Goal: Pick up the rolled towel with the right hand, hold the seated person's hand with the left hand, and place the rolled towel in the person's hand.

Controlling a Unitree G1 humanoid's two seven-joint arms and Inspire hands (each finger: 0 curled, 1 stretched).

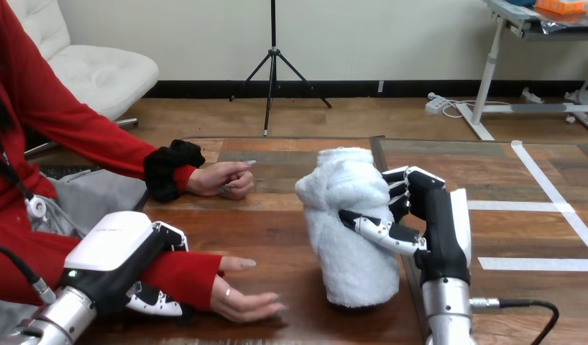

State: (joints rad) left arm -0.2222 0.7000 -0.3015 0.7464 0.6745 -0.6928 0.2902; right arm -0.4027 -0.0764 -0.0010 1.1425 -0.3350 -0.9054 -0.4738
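Wooden counter [291, 215] boards carry the rolled towel [348, 215], which stands upright near the middle. Its base looks to rest on the wood, though a slight lift cannot be ruled out. The right hand [435, 215] is wrapped round the roll from the side away from the person, with its thumb across the front and its fingers curled behind, so the grasp looks made.

To the left, the person's near hand [244, 298] lies thumb side up on the counter, fingers loosely spread, close beside the towel but not touching it. The left hand [118, 244] is clasped round that arm's red-sleeved forearm just behind the wrist, its fingers showing both above and below the sleeve. The holding step therefore seems done, though higher up the arm than the hand itself.

What remains, as I judge it, is to carry the towel the short way across and put it in the open hand.

The person's far hand [223, 180] rests loosely curled farther back, clear of that path. White tape lines [535, 264] mark the counter on the right. Nothing lies between towel and hand.
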